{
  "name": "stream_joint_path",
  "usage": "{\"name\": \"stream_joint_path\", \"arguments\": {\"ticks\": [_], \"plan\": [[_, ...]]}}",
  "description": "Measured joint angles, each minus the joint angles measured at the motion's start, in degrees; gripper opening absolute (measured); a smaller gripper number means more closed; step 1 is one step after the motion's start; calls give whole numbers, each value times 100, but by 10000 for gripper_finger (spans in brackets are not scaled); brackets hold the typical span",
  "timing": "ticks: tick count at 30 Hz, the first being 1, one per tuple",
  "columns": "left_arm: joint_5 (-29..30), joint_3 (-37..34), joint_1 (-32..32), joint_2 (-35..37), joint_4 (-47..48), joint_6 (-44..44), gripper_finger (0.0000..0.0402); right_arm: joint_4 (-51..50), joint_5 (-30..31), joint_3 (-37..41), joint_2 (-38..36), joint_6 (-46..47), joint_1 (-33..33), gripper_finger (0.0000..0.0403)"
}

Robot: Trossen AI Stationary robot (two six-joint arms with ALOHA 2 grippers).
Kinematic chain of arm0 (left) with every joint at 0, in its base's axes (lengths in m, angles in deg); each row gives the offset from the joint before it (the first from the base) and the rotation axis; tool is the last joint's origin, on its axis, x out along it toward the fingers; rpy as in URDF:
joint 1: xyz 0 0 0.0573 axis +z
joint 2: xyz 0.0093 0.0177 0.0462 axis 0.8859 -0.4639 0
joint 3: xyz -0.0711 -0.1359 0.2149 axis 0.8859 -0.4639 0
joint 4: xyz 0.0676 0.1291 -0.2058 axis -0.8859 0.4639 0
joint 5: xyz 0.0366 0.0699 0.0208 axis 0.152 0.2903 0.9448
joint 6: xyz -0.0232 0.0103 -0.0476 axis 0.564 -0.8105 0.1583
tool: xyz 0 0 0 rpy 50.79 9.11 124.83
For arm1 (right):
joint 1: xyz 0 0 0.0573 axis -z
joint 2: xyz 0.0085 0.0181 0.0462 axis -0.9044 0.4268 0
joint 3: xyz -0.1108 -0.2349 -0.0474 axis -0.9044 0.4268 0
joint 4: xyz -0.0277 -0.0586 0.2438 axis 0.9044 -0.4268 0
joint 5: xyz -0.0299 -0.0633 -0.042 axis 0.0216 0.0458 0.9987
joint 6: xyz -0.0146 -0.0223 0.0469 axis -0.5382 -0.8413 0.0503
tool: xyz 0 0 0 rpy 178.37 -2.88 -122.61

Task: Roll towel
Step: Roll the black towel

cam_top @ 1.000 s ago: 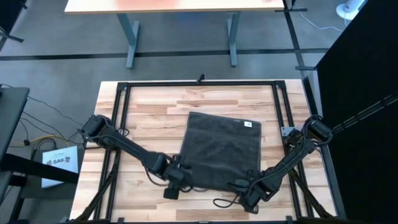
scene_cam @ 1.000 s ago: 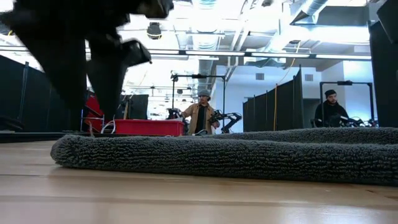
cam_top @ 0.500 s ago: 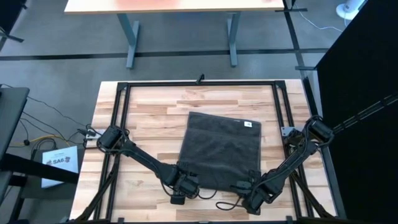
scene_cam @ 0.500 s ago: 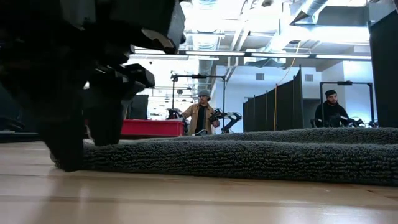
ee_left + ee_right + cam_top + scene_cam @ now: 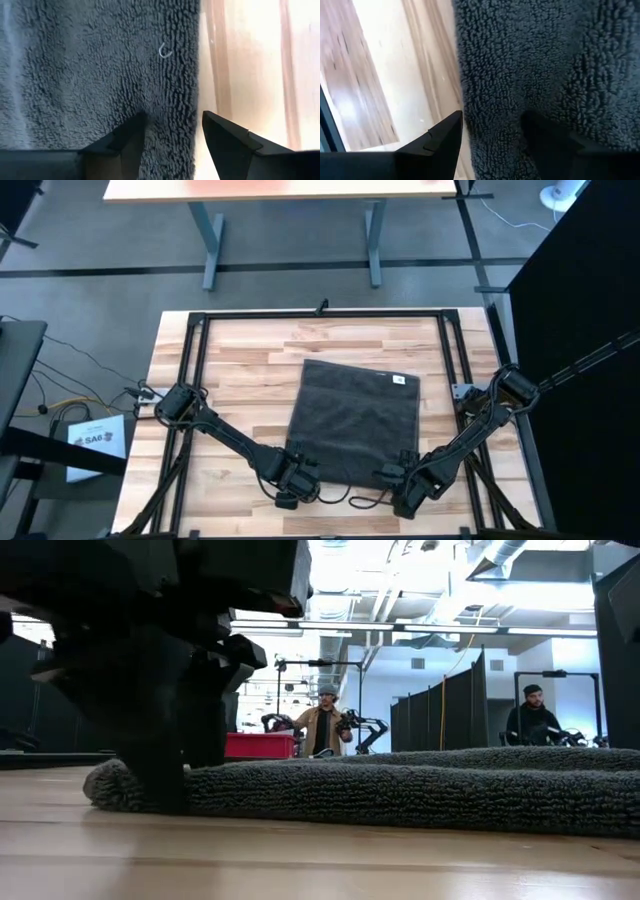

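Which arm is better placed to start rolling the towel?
Neither clearly: the left hand and right hand each straddle a near corner of the flat towel, fingers open. The roll likely needs both together.

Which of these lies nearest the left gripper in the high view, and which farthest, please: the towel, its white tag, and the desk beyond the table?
1. The towel: the left gripper stands open at its near left corner.
2. The white tag: at the towel's far right corner.
3. The desk: past the table's far edge, at the picture's top.
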Motion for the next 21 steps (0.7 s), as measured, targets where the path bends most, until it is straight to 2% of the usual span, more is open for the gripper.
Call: {"name": "stream_joint_path", "arguments": {"ticks": [3, 6, 8, 12, 21], "plan": [[52, 0, 2, -80, -1, 0, 135, -10, 11, 5, 7, 27, -27, 155], [-10, -34, -9, -79, -23, -4, 48, 89, -72, 13, 16, 50, -31, 77], [-13, -50, -30, -71, -19, 78, 15, 285, -166, 15, 26, 63, -70, 24], [-179, -53, -105, 44, 181, 416, 6, 802, -235, -8, 46, 421, -168, 13], [-876, -50, -194, 465, 170, 708, 4, 780, -265, -576, 50, 863, -516, 12]]}}
